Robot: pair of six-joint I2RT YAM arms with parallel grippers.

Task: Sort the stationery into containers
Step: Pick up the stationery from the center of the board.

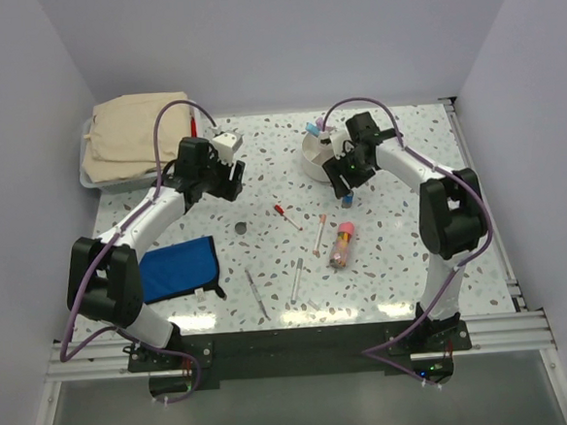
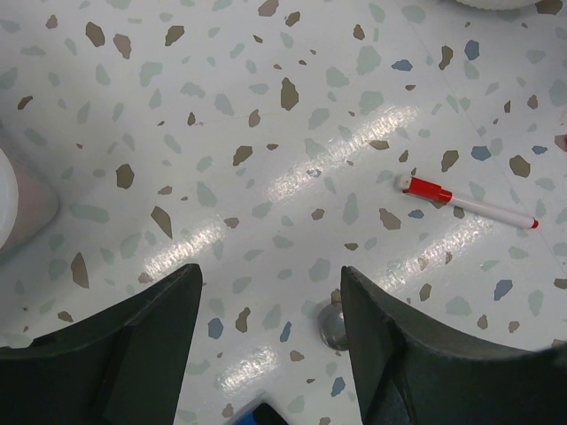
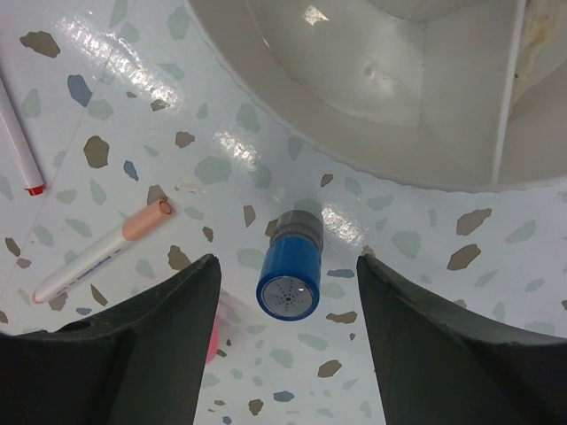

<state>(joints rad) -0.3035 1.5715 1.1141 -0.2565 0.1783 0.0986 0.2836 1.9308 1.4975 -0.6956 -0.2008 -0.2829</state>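
Six loose pieces of stationery are on the glossy white worktop (image 1: 413,262) speckled with grey, brown and blue chips. They are a slim silver pen (image 1: 257,292) near a second silver pen (image 1: 296,280), one red-capped white pen (image 2: 465,202), one white pen with a peach tip (image 3: 106,248), one pink-red tube (image 1: 342,244), and one short blue cylindrical stick (image 3: 290,276) standing on end just beside the round white bowl-like cup (image 3: 372,88). A seventh item, a blue-capped stick (image 1: 312,130), pokes up at the cup's far rim. The second container, a shallow white rectangular plastic bin (image 1: 88,179), sits at the far left corner under a folded beige cloth (image 1: 137,135). One flat blue fabric pouch (image 1: 176,269) lies near the left arm's base. The left arm's fingers (image 2: 115,345) are spread apart with nothing between them. The right arm's fingers (image 3: 443,345) are also spread, one either side of the upright blue stick with a gap on both sides. Plain pale walls close in three sides.
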